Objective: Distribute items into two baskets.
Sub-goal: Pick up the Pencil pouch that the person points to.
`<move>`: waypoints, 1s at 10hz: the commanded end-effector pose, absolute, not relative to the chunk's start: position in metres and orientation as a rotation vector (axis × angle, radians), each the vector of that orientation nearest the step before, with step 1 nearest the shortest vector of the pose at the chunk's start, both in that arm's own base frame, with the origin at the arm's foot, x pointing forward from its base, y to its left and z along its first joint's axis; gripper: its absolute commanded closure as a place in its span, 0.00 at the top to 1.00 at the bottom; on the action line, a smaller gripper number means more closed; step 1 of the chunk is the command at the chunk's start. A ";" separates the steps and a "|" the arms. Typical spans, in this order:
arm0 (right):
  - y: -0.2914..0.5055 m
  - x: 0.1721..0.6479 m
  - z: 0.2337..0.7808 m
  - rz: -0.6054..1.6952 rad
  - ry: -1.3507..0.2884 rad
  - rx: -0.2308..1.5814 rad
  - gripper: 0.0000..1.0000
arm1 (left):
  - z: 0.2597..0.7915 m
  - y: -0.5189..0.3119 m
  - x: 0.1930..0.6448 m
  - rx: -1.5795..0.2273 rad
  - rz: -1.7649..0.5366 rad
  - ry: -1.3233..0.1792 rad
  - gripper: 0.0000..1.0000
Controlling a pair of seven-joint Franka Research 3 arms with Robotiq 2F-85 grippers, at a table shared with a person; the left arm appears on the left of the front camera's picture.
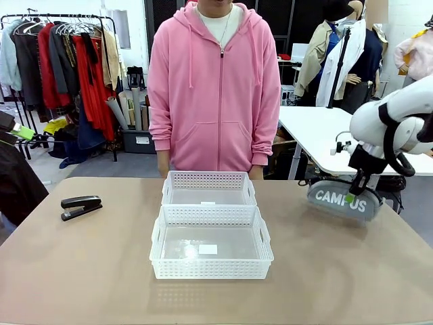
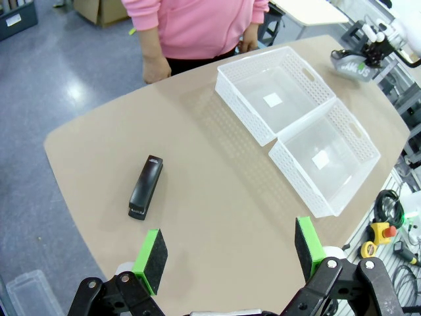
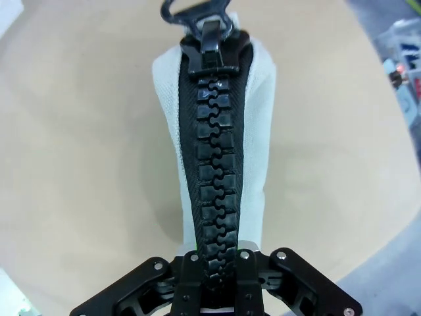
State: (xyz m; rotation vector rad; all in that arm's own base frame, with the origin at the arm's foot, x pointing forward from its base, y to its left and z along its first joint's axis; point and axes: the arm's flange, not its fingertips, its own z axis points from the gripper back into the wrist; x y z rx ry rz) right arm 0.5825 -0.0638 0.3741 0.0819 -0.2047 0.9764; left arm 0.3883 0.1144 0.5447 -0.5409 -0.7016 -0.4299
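Note:
The grey "CAMPUS" pouch (image 1: 342,199) hangs just above the table's right side, with my right gripper (image 1: 353,195) shut on its top. In the right wrist view its black zipper (image 3: 214,164) runs up from between the closed jaws. The same pouch (image 2: 352,64) appears far off in the left wrist view. The black stapler (image 1: 81,206) lies on the table at the left. High above it my left gripper (image 2: 229,255) stands open and empty, the stapler (image 2: 145,187) ahead of its fingers. Two white mesh baskets, a far one (image 1: 208,188) and a near one (image 1: 211,241), sit end to end at the table's middle, both empty.
A person in a pink hoodie (image 1: 213,88) stands at the far edge behind the baskets, hands down by the table (image 1: 81,271). Another white table (image 1: 318,135) stands behind at the right. A clothes rack (image 1: 61,61) fills the back left.

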 end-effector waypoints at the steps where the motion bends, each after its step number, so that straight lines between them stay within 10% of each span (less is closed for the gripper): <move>1: -0.038 0.547 0.424 0.957 -0.206 0.054 0.00 | 0.545 0.116 0.388 -0.552 -0.439 -0.715 1.00; 10: 0.010 0.464 0.593 1.145 -0.306 -0.051 0.00 | 0.545 0.116 0.388 -0.552 -0.439 -0.715 1.00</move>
